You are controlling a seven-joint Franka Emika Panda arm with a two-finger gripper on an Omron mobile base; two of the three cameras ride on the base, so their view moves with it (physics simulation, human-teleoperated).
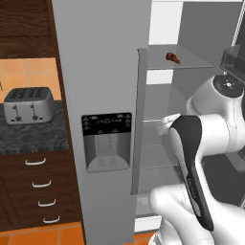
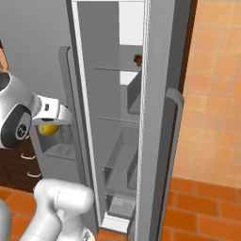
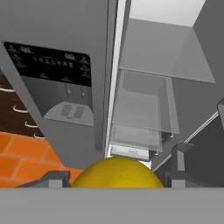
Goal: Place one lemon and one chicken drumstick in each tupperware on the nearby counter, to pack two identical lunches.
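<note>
- The tool [image 3: 116,177] grips a yellow lemon [image 3: 116,173] between its fingers, in front of the open fridge [image 1: 103,72].
- A chicken drumstick [image 1: 172,58] lies on a high fridge shelf [image 1: 191,61].
- A toaster [image 1: 28,104] stands on the counter [image 1: 28,136], far left.

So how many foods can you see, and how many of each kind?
Lemon: 1, the yellow lemon held in the claw.
Chicken drumstick: 1, the brown chicken drumstick on a high shelf inside the open fridge.
Total: 2 foods.
</note>
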